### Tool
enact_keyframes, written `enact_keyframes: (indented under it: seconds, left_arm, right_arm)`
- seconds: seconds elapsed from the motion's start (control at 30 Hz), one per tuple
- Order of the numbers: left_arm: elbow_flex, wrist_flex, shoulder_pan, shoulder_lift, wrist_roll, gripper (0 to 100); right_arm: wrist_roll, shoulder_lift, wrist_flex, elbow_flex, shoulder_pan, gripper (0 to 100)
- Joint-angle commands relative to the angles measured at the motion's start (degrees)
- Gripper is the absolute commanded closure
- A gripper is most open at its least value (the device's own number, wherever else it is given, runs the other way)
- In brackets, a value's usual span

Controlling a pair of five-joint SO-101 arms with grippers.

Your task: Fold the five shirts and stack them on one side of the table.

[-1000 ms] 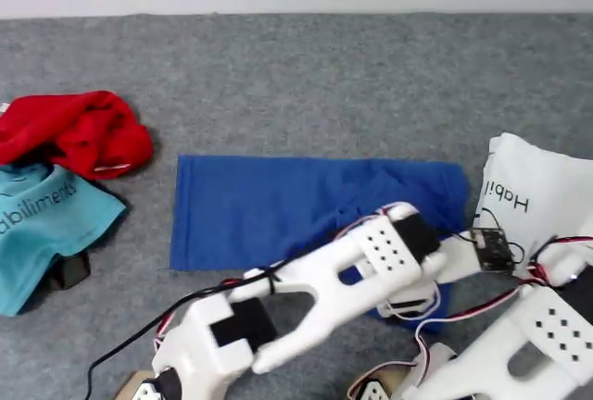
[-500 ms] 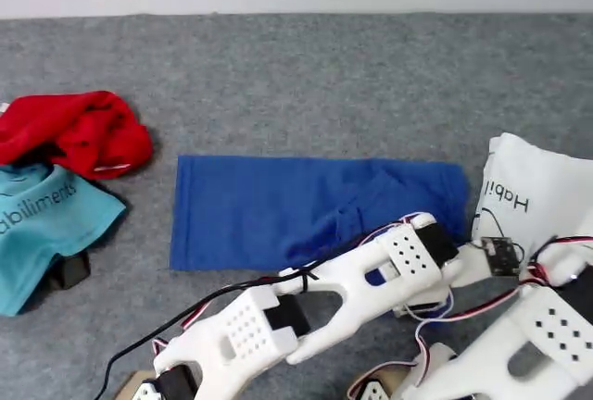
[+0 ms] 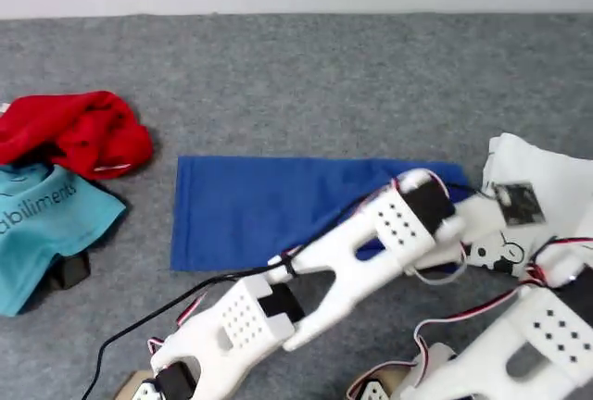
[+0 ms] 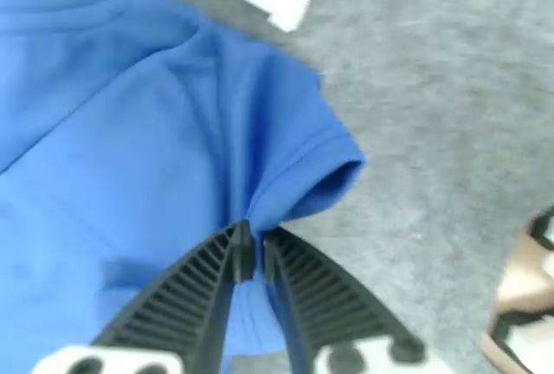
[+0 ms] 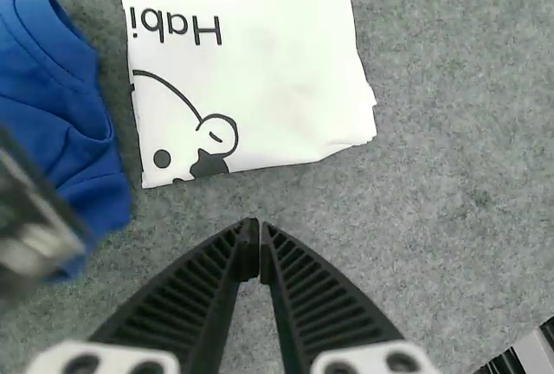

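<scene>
red shirt [image 3: 83, 131] crumpled, touching teal shirt [image 3: 46, 219] at left edge | blue shirt [image 3: 269, 206] mid-table — long flat strip, right end pinched tight in left gripper [image 4: 251, 242] | white shirt [image 3: 547, 192] folded at right edge; right gripper [image 5: 251, 234] closed on nothing just beside it | grey table [image 3: 324, 76] runs wide behind

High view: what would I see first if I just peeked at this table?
The big blue shirt lies spread out in the middle of the grey table, with the white left arm stretched across it. Its jaws pinch a bunched bit of that shirt. A crumpled red shirt sits at the left and a folded white shirt at the right.
</scene>
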Motion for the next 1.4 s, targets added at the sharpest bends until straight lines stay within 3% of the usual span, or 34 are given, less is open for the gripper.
enact_keyframes:
  seconds: [0.0,0.3,0.77,0.97,1.13,1.37]
  left_arm:
    - [-2.68,-2.99,-2.81,-0.44,0.26,98]
    - [-2.86,-8.70,-7.38,4.66,0.44,83]
    - [-2.95,-14.42,-14.77,7.65,-5.80,82]
    - [-7.52,-6.59,-15.38,2.64,-5.80,82]
    - [-14.37,3.43,-11.25,-1.32,-5.45,82]
    - [-0.48,3.25,-5.89,-10.02,-5.36,82]
  right_arm:
    - [0.70,-0.75,-0.57,-2.99,0.66,98.3]
    - [0.97,-0.75,-0.40,-2.99,0.57,98.3]
    - [0.97,-0.75,-0.40,-2.90,0.48,98.3]
    - [0.97,-0.75,-0.40,-2.90,0.57,98.3]
    - [0.97,-0.75,-0.40,-2.90,0.48,98.3]
    - [0.97,-0.75,-0.40,-2.90,0.40,98.3]
